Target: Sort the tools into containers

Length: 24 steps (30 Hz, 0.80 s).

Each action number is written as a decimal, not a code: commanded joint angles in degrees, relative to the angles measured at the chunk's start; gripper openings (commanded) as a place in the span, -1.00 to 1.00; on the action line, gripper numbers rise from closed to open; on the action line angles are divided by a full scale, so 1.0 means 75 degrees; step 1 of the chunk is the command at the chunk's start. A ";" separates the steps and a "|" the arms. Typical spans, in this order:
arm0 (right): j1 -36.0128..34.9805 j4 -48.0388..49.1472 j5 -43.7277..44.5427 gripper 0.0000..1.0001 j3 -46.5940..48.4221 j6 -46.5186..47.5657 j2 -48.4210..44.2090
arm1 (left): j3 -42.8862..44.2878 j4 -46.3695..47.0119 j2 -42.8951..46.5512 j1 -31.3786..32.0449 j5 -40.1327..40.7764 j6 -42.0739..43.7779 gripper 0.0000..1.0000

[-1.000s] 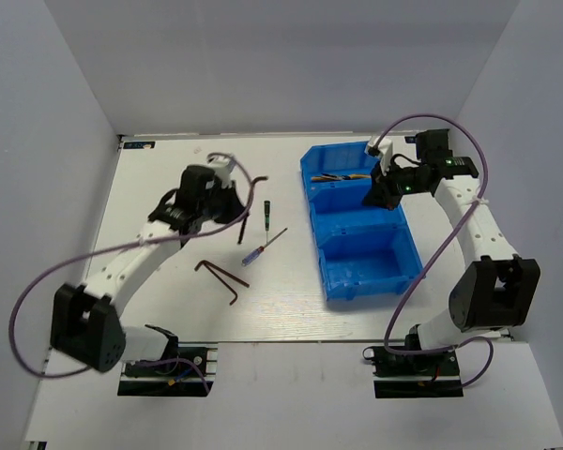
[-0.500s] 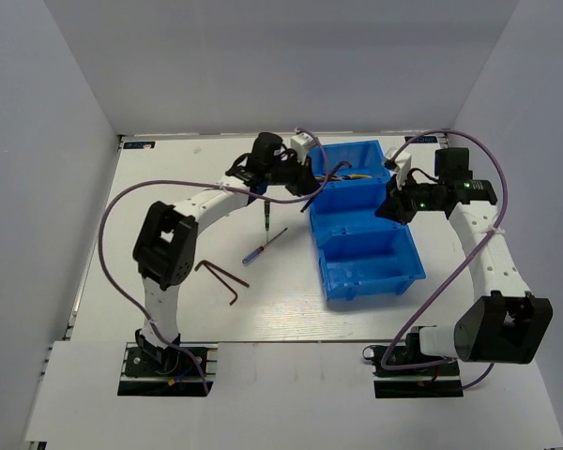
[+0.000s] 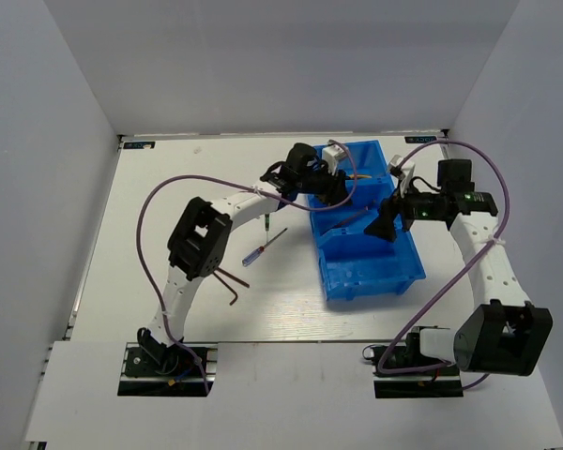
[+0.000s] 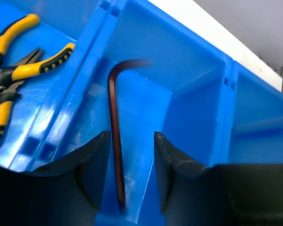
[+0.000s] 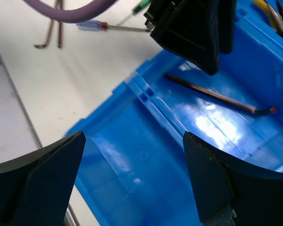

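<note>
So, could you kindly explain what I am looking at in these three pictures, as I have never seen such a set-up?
You see two white robot arms, the left arm and the right arm, bolted to a white table. The wide picture is shot from above and behind them. The other two come from a camera on each wrist. The arms are sorting tools into a bright blue three-compartment plastic bin. The left claw hangs open over the middle compartment, where a dark brown L-shaped hex key lies, and grips nothing. The far compartment holds yellow-handled pliers. The right claw is wide open and empty above the bin. On the table lie a blue-handled screwdriver, a dark-green-handled screwdriver and more brown hex keys.
</note>
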<state>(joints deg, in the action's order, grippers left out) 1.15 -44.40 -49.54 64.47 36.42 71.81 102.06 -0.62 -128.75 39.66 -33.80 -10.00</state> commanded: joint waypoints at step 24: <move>-0.7347 0.0530 0.4093 -0.11 0.4305 -0.2405 0.5888 | -0.8158 -0.6386 1.2826 -0.0284 0.7683 -0.6272 0.15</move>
<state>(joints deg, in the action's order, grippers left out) -50.59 -41.56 -29.12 90.00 24.58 110.24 42.22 -41.04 -37.93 37.52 20.91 -47.90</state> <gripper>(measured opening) 0.443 0.568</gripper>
